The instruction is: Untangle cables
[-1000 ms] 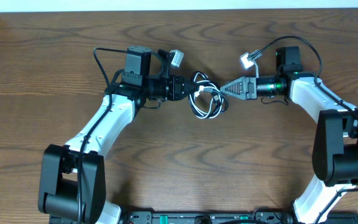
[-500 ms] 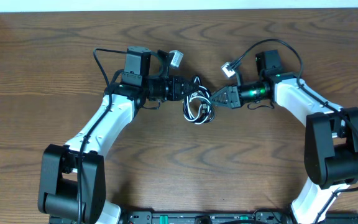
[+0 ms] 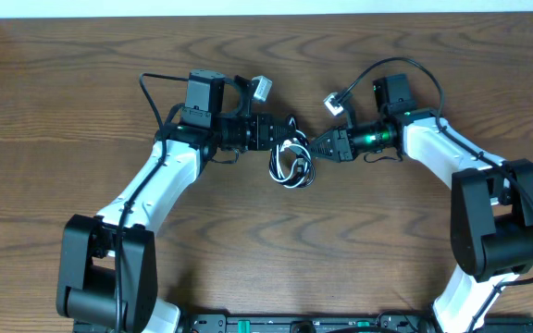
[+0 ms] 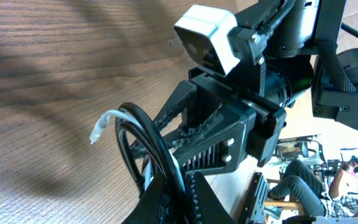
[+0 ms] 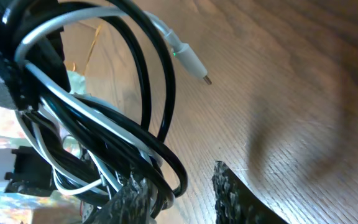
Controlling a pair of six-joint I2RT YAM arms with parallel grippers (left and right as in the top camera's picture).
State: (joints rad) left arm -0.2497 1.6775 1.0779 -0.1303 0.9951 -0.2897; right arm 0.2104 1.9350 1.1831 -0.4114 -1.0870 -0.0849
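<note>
Dark wood grain runs across the counter [image 3: 81, 92], and the cables [image 3: 291, 166] hang near its middle as a small knot of loops between my two arms. My left pincer [image 4: 178, 194] is pressed together on that bundle, pinching several turns of the black cord [image 4: 143, 134] right at the fingertips. My right pincer [image 5: 182, 196] is spread, its pads apart, with the lowest black loop hanging just at the inner edge of one pad and nothing gripped. As I judge it, the step in hand is to pass the coil from my left pincer to my right. To do that well I should close the right pincer on several turns at once, not just the white cord [image 5: 73, 25], since its plug [image 5: 191, 61] hangs free in the air at the edge of the bundle and gives no hold on the rest. Grabbing a single strand would likely just tighten it. I should open the left pincer only once the right one holds the coil. The bundle looks like thin, springy cord, black turns outnumbering white, wound together and crossing at several places, so I cannot tell which strand passes under which.
</note>
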